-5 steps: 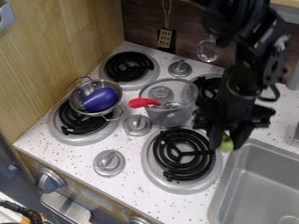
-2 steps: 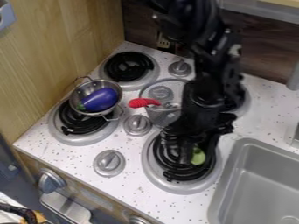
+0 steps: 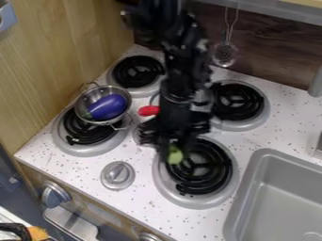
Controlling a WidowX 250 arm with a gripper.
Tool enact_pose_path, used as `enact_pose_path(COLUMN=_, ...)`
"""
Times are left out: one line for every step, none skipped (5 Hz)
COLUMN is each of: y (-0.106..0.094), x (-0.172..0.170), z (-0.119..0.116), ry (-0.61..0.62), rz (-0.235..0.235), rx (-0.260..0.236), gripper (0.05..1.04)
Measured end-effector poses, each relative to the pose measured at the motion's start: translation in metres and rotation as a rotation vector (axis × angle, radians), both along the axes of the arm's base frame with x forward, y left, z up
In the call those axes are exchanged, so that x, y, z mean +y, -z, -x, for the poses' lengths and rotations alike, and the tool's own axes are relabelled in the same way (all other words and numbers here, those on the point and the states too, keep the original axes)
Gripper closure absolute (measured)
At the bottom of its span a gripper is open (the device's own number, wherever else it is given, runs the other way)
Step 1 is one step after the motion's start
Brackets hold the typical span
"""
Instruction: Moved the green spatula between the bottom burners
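The stove top [image 3: 66, 162] was a white, dark-speckled counter with four black coil burners set in silver rings. Over the far part of the near-right burner [image 3: 200, 194], toward its left side in view, hung the gripper [image 3: 174, 153]. It was closed on the green spatula [image 3: 175, 157], of which a rounded green part showed between the fingers; the rest was hidden by the gripper and the arm.

A small metal pot [image 3: 87, 100] with loop handles sat partly over the near-left burner [image 3: 80, 147], and a purple eggplant [image 3: 108, 107] lay in it. A red handle [image 3: 148, 110] stuck out beside the arm. The far-left burner [image 3: 136, 70] and far-right burner [image 3: 237, 101] lay toward the back. A grey knob [image 3: 117, 175] stood on the counter between the two near burners, and another [image 3: 54, 194] was on the stove's front.

A grey sink [image 3: 277, 188] was set in at the right. A light wood panel [image 3: 53, 61] rose at the left, and a round metal strainer [image 3: 225, 54] hung against the dark wood wall [image 3: 277, 56] behind.
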State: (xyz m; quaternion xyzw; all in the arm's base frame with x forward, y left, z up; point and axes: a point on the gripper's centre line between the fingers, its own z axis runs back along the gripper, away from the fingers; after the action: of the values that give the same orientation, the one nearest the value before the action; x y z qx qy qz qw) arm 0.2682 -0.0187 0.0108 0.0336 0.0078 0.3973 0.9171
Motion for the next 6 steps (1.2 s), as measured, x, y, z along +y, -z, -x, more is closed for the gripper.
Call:
enact_pose_path(y=0.009, x=0.02, z=-0.003, ry=-0.025, rz=-0.016, rx=-0.028, gripper=0.669)
enact_pose_path(y=0.02, x=0.023, z=-0.001, ry=-0.032, rz=0.022, rx=-0.009, gripper=0.669)
enact_pose_path(y=0.028, x=0.024, z=0.001, ry=-0.031, rz=0.045, rx=-0.028, gripper=0.669)
enact_pose_path(y=0.038, x=0.026, z=0.002, ry=-0.028, rz=0.05, rx=-0.031, gripper=0.666)
enact_pose_path(y=0.039, x=0.028, z=0.004, ry=-0.048, rz=0.024, rx=-0.026, gripper=0.572)
enact_pose_path(y=0.031, x=0.026, z=0.011, ry=-0.028, rz=-0.047, rx=0.018, gripper=0.314)
